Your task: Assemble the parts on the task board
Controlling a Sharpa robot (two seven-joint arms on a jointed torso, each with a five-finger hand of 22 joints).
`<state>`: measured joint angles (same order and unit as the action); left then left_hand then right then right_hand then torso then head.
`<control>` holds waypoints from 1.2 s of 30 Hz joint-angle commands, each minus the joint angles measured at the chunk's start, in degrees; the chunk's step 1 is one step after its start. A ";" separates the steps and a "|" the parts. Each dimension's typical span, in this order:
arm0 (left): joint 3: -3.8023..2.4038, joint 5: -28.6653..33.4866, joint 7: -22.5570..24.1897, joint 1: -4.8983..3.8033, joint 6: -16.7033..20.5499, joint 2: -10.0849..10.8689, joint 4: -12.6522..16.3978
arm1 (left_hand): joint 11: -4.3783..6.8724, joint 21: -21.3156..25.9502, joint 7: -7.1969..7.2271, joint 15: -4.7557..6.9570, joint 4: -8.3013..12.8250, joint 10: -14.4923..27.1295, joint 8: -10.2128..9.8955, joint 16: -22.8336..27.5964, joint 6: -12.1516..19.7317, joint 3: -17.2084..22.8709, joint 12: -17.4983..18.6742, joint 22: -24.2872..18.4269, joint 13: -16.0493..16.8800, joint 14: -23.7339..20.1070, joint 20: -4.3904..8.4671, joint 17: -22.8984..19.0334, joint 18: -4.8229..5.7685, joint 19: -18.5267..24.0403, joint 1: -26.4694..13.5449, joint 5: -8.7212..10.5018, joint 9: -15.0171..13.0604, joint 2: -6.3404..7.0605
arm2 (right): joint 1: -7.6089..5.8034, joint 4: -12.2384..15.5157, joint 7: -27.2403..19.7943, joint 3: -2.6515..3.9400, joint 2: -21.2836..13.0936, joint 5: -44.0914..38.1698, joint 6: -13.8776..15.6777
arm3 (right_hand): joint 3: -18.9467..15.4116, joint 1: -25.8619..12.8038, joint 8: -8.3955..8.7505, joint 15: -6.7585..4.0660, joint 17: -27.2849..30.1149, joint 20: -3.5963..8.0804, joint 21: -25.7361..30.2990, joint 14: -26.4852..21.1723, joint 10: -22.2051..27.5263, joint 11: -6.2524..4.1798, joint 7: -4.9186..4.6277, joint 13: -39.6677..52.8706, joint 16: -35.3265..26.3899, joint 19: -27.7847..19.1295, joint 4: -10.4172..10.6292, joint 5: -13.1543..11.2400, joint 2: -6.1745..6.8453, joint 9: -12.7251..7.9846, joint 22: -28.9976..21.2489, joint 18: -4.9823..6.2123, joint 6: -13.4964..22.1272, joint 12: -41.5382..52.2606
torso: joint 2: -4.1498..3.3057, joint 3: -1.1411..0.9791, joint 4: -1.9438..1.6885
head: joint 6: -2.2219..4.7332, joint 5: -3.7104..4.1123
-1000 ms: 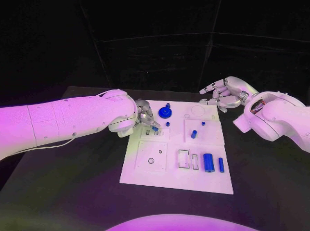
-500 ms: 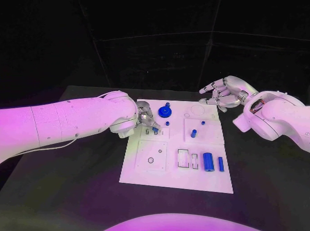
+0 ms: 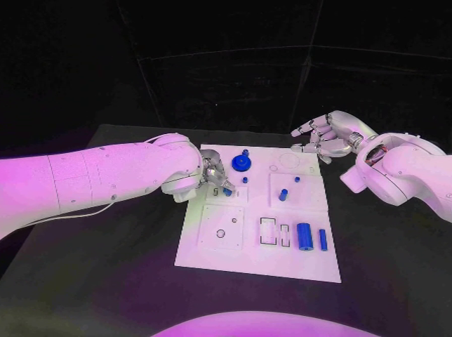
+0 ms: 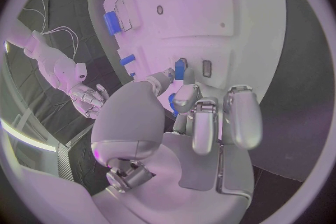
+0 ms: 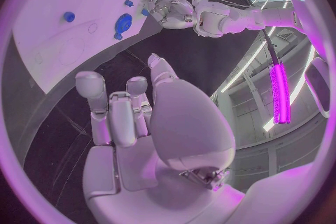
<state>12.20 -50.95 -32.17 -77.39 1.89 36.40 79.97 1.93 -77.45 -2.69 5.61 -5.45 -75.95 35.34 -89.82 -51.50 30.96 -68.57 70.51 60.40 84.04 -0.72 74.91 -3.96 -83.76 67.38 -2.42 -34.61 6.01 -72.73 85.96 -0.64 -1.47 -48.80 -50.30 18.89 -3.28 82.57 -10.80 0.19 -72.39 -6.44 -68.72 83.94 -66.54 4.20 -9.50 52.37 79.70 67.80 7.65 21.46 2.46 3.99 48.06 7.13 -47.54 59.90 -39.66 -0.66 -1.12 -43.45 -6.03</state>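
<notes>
Task board (image 3: pixel 246 260): white plate lying flat on the black table (image 3: pixel 104 281), its long side running near to far between the two arms.
Near cylinder (image 3: pixel 304 236): the largest blue part, lying on the board's near right area, with a thin blue pin (image 3: pixel 322 240) just beside it on the right.
Empty slots (image 3: pixel 274 232): rectangular recesses just left of the near cylinder; a small round hole (image 3: pixel 220 234) sits further left.
Middle pegs: a small blue peg (image 3: pixel 283 195) stands right of centre, another (image 3: pixel 296 180) a little farther away.
Left hand (image 3: pixel 212 175): at the board's left edge, about halfway to the far side, fingers curled down and pinching a small blue part (image 4: pixel 180 70) over the board; the left wrist view shows fingertips (image 4: pixel 183 96) closed on that piece next to a small slot.
Round knob (image 3: pixel 241 163): blue disc-shaped part near the far left of the board, just beyond the left hand.
Right hand (image 3: pixel 326 138): off the board's far right corner, raised, fingers loosely curled and apart, holding nothing.
</notes>
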 commanded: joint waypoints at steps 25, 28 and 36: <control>0.09 -0.15 -0.68 0.28 -2.18 0.20 -0.02 | 0.20 0.28 0.76 -0.09 4.93 -0.58 1.18 -0.18 -1.17 5.47 -0.23 0.13 0.16 5.96 0.06 15.09 0.00 -0.25 -3.35 -0.31 -0.62 -0.11 | -0.12 0.05 -0.33 0.05 0.15 -0.17 -0.10 | -0.03 -0.05 -0.26 -0.43 -0.04 0.48 0.28 2.19 -0.19 0.03 0.03 -0.10 -0.32 0.05 -0.06 0.44 -0.66 -0.04 -0.08 0.66 -0.06 -0.21 | -0.03 0.00 0.06 | -0.22 -0.15; 0.09 -0.15 -0.66 0.28 -2.30 -0.11 -0.29 | 0.40 0.27 0.99 0.06 3.97 -0.79 1.65 -0.18 -1.72 3.92 -0.64 0.21 0.61 5.96 0.15 15.09 0.00 -0.28 -4.79 -0.32 -0.91 0.14 | -0.12 0.06 -0.33 0.05 0.18 -0.17 -0.10 | -0.03 -0.05 -0.26 -0.43 -0.04 0.48 0.28 2.19 -0.19 0.03 0.03 -0.10 -0.32 0.05 -0.06 0.44 -0.66 -0.04 -0.08 0.66 -0.06 -0.21 | -0.04 -0.01 0.06 | -0.25 -0.14; 0.09 -0.15 -0.81 0.27 -3.11 -0.78 -0.97 | 0.64 -0.06 1.28 0.31 2.36 -1.11 2.23 -0.18 -2.26 1.22 -1.35 0.77 1.38 5.96 0.39 15.09 0.10 -0.48 -6.78 -0.33 -1.32 0.03 | -0.12 0.09 -0.33 0.05 0.25 -0.17 -0.06 | 0.02 0.04 -0.27 -0.43 0.15 0.49 0.39 2.15 -0.05 0.02 0.02 -0.32 -0.46 -0.03 -0.11 0.50 -0.67 -0.05 -0.27 0.69 0.00 -0.35 | -0.02 -0.04 0.08 | -0.42 0.10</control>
<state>12.25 -51.09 -32.70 -77.22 0.45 35.79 78.91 2.57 -77.45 -1.33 5.61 -3.03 -76.61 37.31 -89.82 -53.46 32.38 -69.74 71.22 61.76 84.04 -0.53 74.91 -3.96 -83.96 61.03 -2.60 -35.91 6.03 -72.73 85.96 -0.65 -1.47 -48.59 -50.32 18.89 -3.28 82.56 -10.80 0.20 -72.29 -6.44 -68.72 83.94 -66.54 4.20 -9.50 52.11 79.34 67.80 7.65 21.68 2.47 3.98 47.84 7.12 -47.54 59.90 -39.70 -0.68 -1.03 -43.80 -5.95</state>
